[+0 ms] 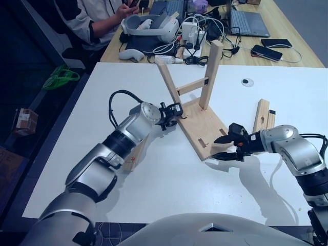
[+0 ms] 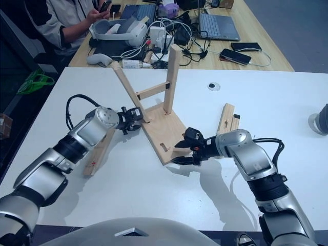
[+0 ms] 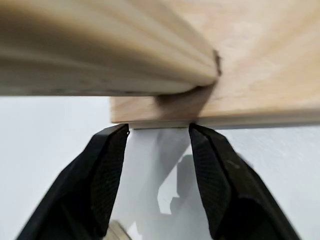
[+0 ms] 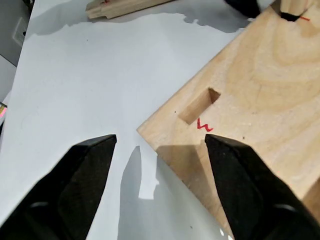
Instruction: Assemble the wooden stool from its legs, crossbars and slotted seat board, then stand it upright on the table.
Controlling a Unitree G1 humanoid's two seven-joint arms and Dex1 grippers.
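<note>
The right gripper [image 1: 219, 148] is gaping wide at the near corner of the seat board [image 1: 207, 128] while the left gripper [image 1: 178, 114], likewise parted, is moving beside its left edge.

white worktop [image 1: 169, 179] | far: wooden desk [image 1: 293, 32], laptop [image 1: 247, 20], cables [image 1: 205, 26] | left: dark floor [image 1: 31, 61], green bag [image 1: 60, 78]

Bright overhead light, soft shadows
</note>
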